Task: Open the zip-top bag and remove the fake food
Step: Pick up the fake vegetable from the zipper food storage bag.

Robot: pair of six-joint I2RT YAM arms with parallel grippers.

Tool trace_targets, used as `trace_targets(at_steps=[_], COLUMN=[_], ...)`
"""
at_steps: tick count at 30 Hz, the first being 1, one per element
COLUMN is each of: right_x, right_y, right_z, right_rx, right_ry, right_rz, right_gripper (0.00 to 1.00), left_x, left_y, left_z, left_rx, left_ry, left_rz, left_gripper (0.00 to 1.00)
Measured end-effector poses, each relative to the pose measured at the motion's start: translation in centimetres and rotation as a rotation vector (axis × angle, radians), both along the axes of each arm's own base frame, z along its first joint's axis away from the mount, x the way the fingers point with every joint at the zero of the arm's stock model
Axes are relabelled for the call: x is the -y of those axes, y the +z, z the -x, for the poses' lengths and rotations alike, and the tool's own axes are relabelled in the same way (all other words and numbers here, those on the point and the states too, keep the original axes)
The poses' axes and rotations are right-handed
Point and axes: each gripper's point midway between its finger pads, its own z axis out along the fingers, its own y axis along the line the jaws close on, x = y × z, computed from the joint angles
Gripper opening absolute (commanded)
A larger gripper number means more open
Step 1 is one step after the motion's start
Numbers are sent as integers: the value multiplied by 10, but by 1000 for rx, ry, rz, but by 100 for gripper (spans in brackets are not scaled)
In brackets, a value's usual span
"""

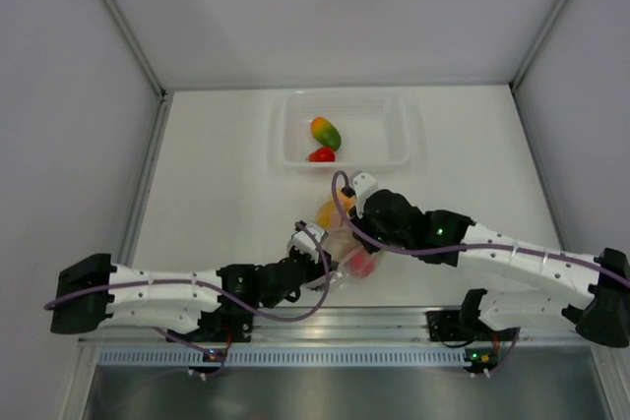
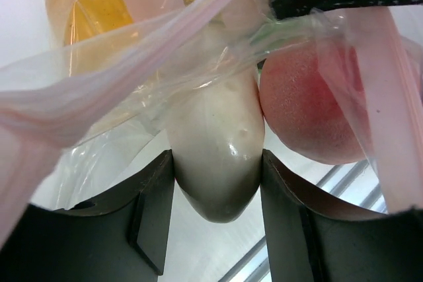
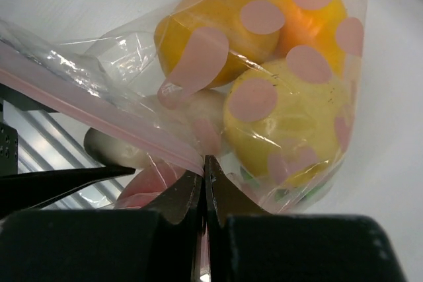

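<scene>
The zip-top bag [image 1: 340, 235] hangs between my two grippers near the table's front edge, clear with pink dots and a pink zip strip [image 3: 99, 113]. Inside it show yellow [image 3: 284, 117] and orange [image 3: 211, 31] fake food. My right gripper [image 3: 205, 177] is shut on the bag's edge at the zip strip. My left gripper [image 2: 218, 196] is shut on the rounded tip of a white piece [image 2: 215, 143] that sticks out of the bag's mouth. A pink-red fruit [image 2: 307, 117] lies against it on the right, behind the film.
A rigid clear tub [image 1: 394, 150] stands at the back middle of the table. In it lie a green-and-orange piece [image 1: 326, 132] and a red piece [image 1: 321, 154]. Grey walls close in the table on the left, back and right. A metal rail [image 1: 394, 322] runs along the near edge.
</scene>
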Motion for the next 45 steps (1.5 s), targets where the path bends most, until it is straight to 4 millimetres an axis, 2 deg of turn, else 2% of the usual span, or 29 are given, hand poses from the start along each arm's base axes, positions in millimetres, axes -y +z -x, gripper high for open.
trace_targets(at_steps=[5,11,14,20,25,29,35,42,45], right_x=[-4,0,-3,0,5,4,14,18,18], right_y=[12,51,59,32,13,13,18,9,9], right_z=[4,13,10,-3,-2,2,-9,-15,-15], right_rx=[6,58,75,62,43,47,103,120,131], right_ry=[20,68,71,16,9,12,-58,-87,-91], right_rz=[-51,-162,-170,-56,-6,-8,10,70,77], right_gripper=[0,0,0,0,0,0,0,0,0], left_x=[-4,11,23,42,43,40,34,35,35], left_y=[-3,-11,-5,16,27,33,37,31,34], left_z=[-4,-3,-1,-1,-4,-8,-10,7,15], left_rx=[-9,-35,-51,-43,-9,17,-12,-85,-110], left_ry=[47,32,16,-15,-25,-38,-75,-165,-200], left_rz=[15,0,12,38,5,-68,-148,-160,-145], left_gripper=[0,0,0,0,0,0,0,0,0])
